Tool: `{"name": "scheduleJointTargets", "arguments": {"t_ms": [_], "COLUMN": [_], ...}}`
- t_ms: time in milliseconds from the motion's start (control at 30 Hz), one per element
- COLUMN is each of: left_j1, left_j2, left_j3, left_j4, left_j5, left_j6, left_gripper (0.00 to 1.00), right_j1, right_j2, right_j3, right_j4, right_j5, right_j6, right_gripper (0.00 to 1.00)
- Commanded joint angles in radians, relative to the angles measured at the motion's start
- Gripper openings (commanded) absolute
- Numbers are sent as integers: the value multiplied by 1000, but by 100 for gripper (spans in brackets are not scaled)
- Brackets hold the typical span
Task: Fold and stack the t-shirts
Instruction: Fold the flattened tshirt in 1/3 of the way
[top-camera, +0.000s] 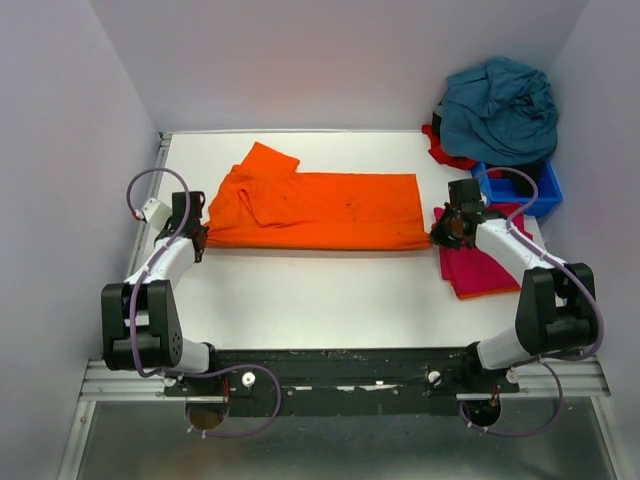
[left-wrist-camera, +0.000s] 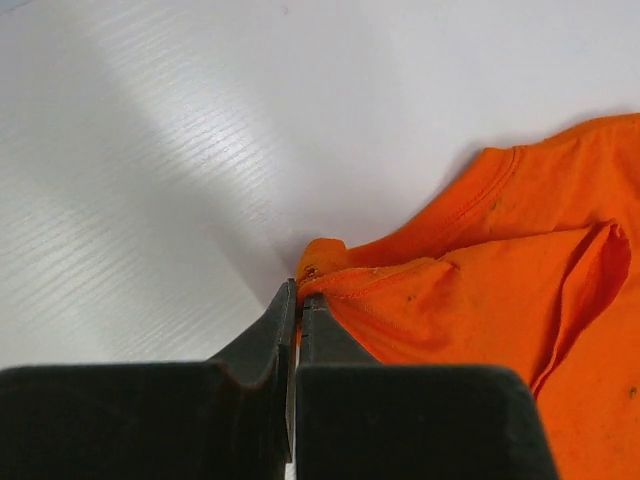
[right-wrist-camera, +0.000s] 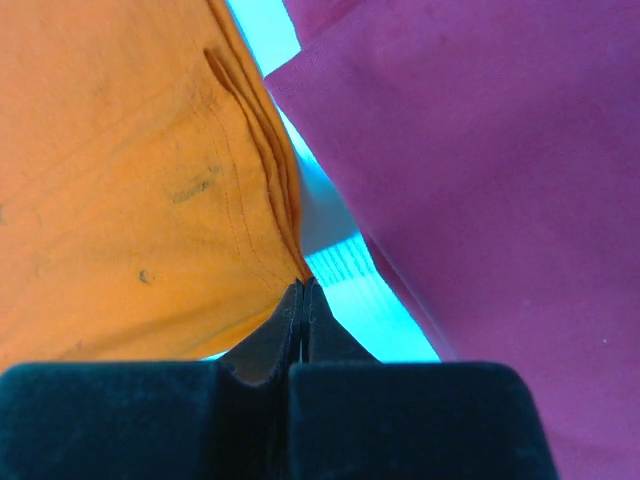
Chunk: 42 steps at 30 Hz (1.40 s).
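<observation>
Left tool and right tool each clamped a near corner of orange t-shirt on desk. Fold step; next likely needs a synced lift across.

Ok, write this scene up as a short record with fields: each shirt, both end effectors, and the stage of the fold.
orange t-shirt: laid left to right across the table, one sleeve sticking out at the far edge
left end effector: shut on the orange t-shirt's near left corner
right end effector: shut on its near right corner
magenta t-shirt: folded, at the right, partly under the right arm
teal t-shirt: crumpled heap, far right corner
blue bin: just in front of that heap
stage: orange shirt not yet stacked
</observation>
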Motion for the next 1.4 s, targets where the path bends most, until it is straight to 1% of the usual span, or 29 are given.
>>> {"name": "scheduleJointTargets", "arguments": {"t_ms": [0,33,67,100,133,167,233,300,400,567,600,667,800,833,867,967,1233,1367], "left_j1": [40,39,39,40,39,40,39,39,39,40,40,39,40,39,39,39,39,40], "left_j2": [4,9,15,16,7,-14,-71,-123,-180,-230,-237,-224,-125,-99,-82,-59,-137,-117], "left_j3": [-13,-29,-38,-42,-52,-73,-125,-151,-151,-156,-161,-190,-187,-178,-171,-171,-216,-211], "left_j4": [16,28,27,18,13,28,73,79,52,-16,-4,65,114,122,124,131,71,73], "left_j5": [45,67,78,86,89,98,125,144,156,152,161,216,287,293,291,265,133,118], "left_j6": [-4,-8,-7,-1,4,8,10,-4,-11,-54,-53,-50,-91,-93,-97,-105,-137,-134], "left_gripper": [0,0,7,24,33,39,43,44,44,43,44,44,45,48,53,54,49,48], "right_j1": [-22,-22,-22,-22,-22,-22,-22,-21,-22,-22,-22,-22,-22,-21,-22,-22,-22,-22], "right_j2": [-36,-27,-21,-18,-18,-19,-26,-24,-23,-21,-19,-16,-15,-16,-18,-24,-26,-15], "right_j3": [-13,-21,-30,-36,-47,-54,-65,-65,-61,-57,-56,-56,-54,-54,-54,-56,-57,-57], "right_j4": [-4,-1,0,6,12,12,23,28,26,31,31,32,37,35,37,37,39,45], "right_j5": [-12,-23,-35,-42,-48,-51,-55,-60,-65,-68,-68,-68,-68,-68,-68,-68,-68,-95], "right_j6": [-15,-13,-14,-16,-18,-19,-21,-21,-24,-25,-25,-24,-22,-24,-24,-21,-21,-19], "right_gripper": [1,1,1,1,1,1,1,1,1,1,1,1,1,1,1,1,1,1]}}
